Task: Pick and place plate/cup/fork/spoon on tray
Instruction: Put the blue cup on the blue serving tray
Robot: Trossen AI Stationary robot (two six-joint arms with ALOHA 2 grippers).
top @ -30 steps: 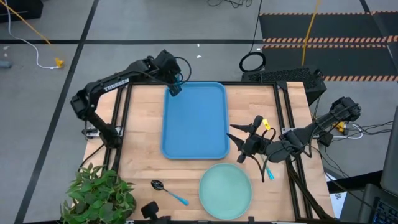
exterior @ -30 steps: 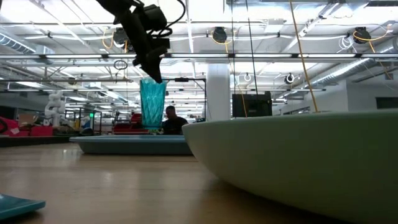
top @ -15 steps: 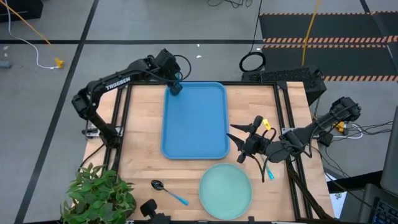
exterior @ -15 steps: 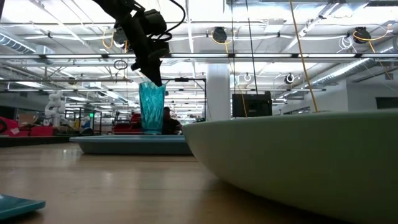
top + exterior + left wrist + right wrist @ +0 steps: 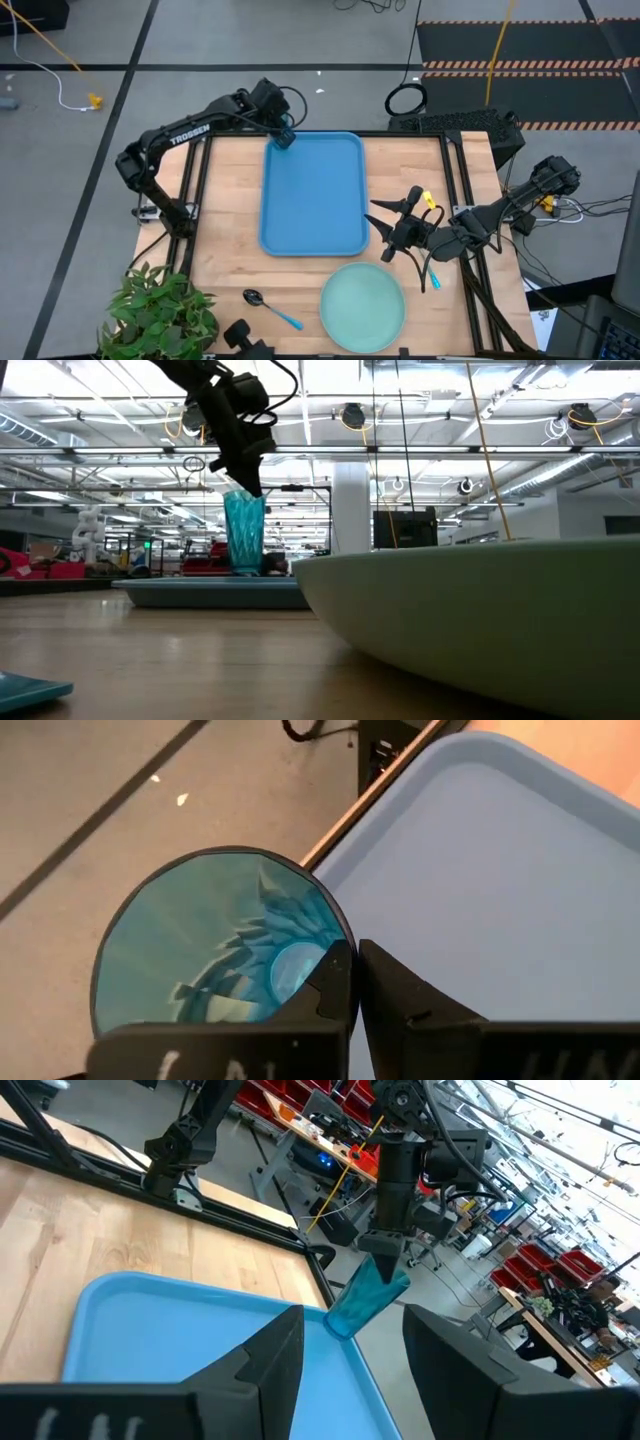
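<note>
The teal-blue cup hangs upright over the far left corner of the blue tray; its base shows just above the tray's rim in the low view. My left gripper is above it, shut on the cup. My right gripper is open and empty beside the tray's right edge, facing the tray and the cup. The mint-green plate lies near the table's front edge. The spoon lies to its left. The fork lies partly under my right arm. My left gripper holds the cup by its rim on the side nearest the tray's middle. One finger is inside the cup and the other outside. The fingers come from above, slanting down. The cup hangs upright below them.
A potted plant stands at the table's near left corner. Dark frame rails run along the table's left and right sides. The plate's rim fills the right of the low view. Bare wood lies left of the tray.
My left gripper has kept nearly still with the cup. The cup has stayed upright and is still above the tray at its far left corner.
</note>
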